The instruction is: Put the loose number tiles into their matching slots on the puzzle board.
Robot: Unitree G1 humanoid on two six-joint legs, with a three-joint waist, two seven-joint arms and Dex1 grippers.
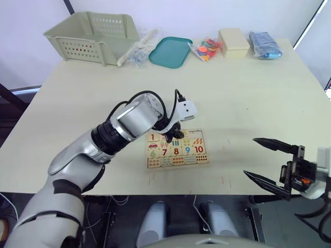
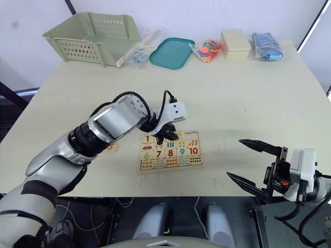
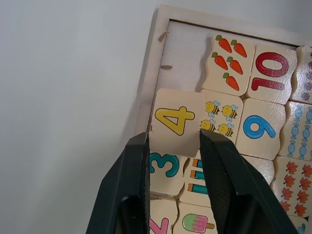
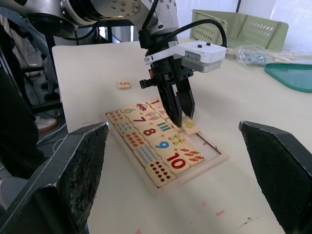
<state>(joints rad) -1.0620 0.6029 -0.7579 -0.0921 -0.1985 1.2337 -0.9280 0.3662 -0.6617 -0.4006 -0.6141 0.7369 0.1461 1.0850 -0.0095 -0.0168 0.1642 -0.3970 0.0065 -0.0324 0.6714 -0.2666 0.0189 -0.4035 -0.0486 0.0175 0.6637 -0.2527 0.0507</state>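
Flat rectangular pale-wood puzzle board (image 1: 177,150) lay near the table's front edge, long axis across, left gripper (image 3: 171,146) pinching the yellow-numbered 4 tile (image 3: 176,122) tilted over its slot, right gripper (image 1: 265,160) spread wide, well apart, orange 5 tile (image 4: 124,85) loose on the table.

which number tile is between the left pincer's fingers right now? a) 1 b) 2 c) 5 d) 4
d: the left wrist view shows the left pincer with its fingers either side of the yellow 4 tile, over the puzzle board beside the four bees picture; the loose 5 tile lies on the table apart from the board.
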